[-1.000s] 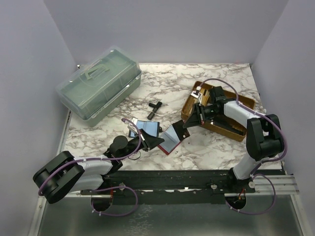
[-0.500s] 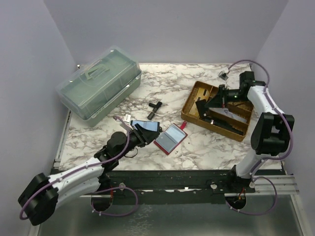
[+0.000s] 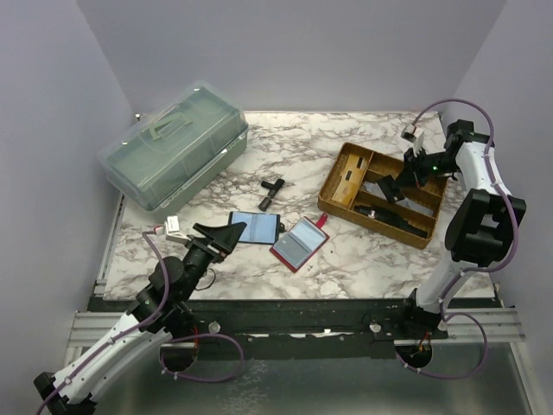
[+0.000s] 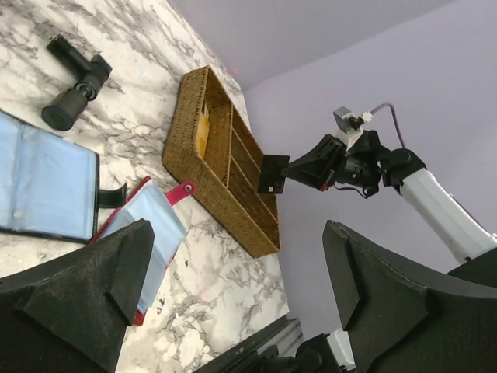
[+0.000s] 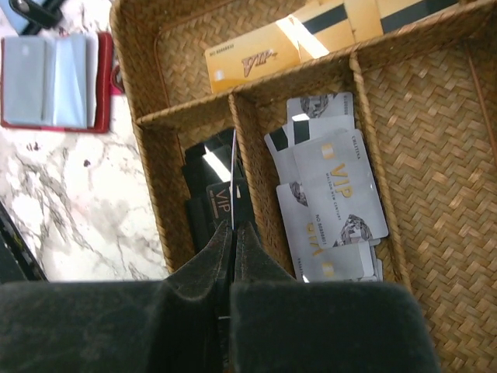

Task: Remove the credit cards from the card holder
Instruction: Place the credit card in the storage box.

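Two card holders lie open on the marble: a black one with blue pockets (image 3: 255,227) (image 4: 43,186) and a red one (image 3: 299,244) (image 4: 147,225) (image 5: 50,81). My right gripper (image 3: 393,183) (image 5: 234,227) is shut on a thin dark credit card (image 4: 272,172), seen edge-on (image 5: 233,183) in the right wrist view. It hangs over the wicker basket (image 3: 331,181) (image 5: 151,155), above the compartment of black cards (image 5: 206,194). My left gripper (image 3: 223,235) (image 4: 237,229) is open and holds nothing. It is raised above the table, near-left of the black holder.
The basket also holds gold cards (image 5: 252,58) and silver VIP cards (image 5: 334,186). A translucent green toolbox (image 3: 173,147) stands at the back left. A small black cylindrical object (image 3: 273,192) (image 4: 74,78) lies behind the holders.
My left gripper opened and drew back toward the near left, off the holders. My right gripper carried the card from the red holder to above the basket.
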{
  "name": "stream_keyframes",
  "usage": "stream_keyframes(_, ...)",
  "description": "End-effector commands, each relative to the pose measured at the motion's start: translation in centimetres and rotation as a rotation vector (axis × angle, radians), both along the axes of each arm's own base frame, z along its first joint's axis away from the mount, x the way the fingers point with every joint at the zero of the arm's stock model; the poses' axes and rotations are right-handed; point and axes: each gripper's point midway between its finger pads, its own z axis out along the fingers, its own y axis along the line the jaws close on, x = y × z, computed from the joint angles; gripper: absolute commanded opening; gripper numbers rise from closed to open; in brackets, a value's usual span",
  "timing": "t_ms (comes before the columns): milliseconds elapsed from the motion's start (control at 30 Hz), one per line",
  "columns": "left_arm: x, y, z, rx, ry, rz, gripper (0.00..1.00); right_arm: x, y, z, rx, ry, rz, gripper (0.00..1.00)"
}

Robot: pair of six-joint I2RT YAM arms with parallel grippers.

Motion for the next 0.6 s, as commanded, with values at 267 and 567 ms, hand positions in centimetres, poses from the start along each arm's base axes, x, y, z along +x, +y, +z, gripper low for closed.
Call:
stream_keyframes(267,0.2,-0.1,-5.3,0.109,0.197,0.015,0.99,-2.5,-0.2,-3.0,-0.043,0.074,0.128,0.00)
stream_keyframes(567,0.6,-1.1,-5.8,0.130,0.214,-0.012,0.99,-3.9,-0.2,-4.3,-0.089,0.077,0.176,0.01)
